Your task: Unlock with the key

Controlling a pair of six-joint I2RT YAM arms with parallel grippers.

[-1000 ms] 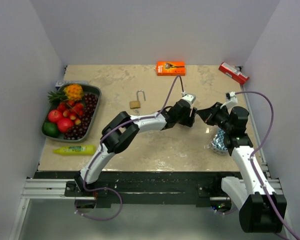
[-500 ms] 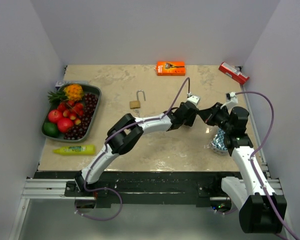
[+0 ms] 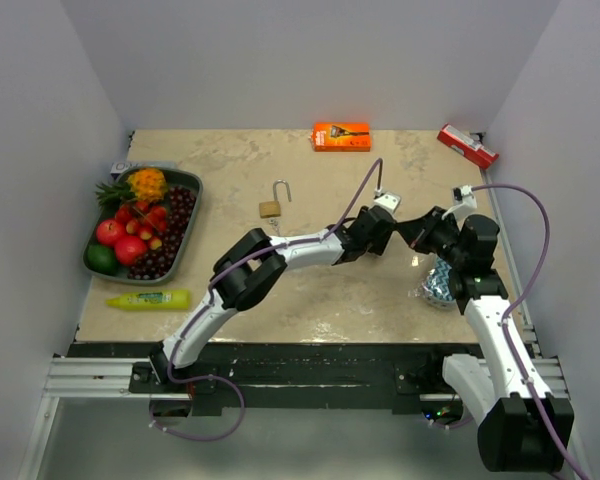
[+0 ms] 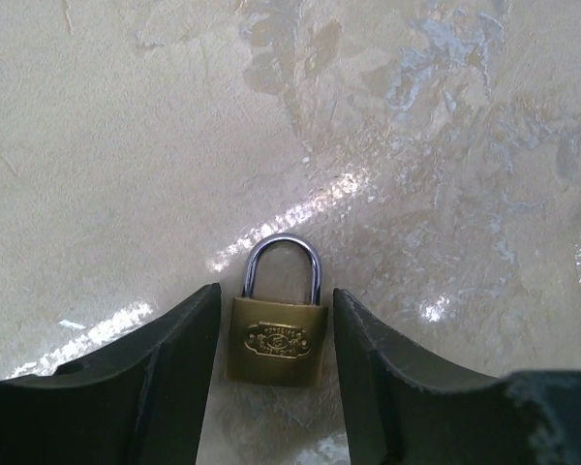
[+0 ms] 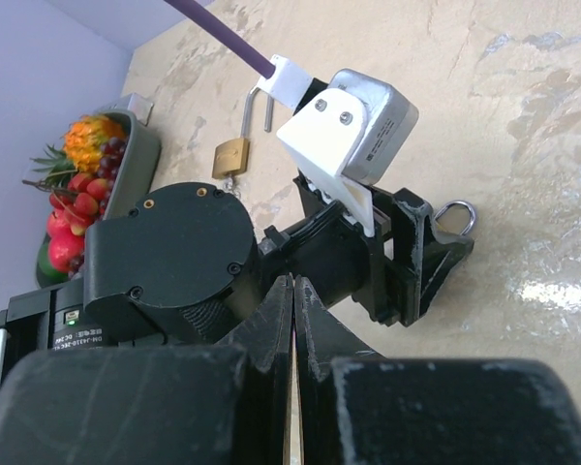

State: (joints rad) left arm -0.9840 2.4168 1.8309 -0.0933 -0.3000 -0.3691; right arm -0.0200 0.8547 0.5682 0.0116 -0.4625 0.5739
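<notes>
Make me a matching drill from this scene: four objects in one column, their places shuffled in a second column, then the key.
Column one
1. shut padlock
2. open padlock
3. orange package
4. fruit tray

Column two
A. at the far edge of the table
B. on the left side of the table
C. between the fingers of the left gripper
D. lying free, mid-table

Pairs: 1-C, 2-D, 3-A, 4-B
</notes>
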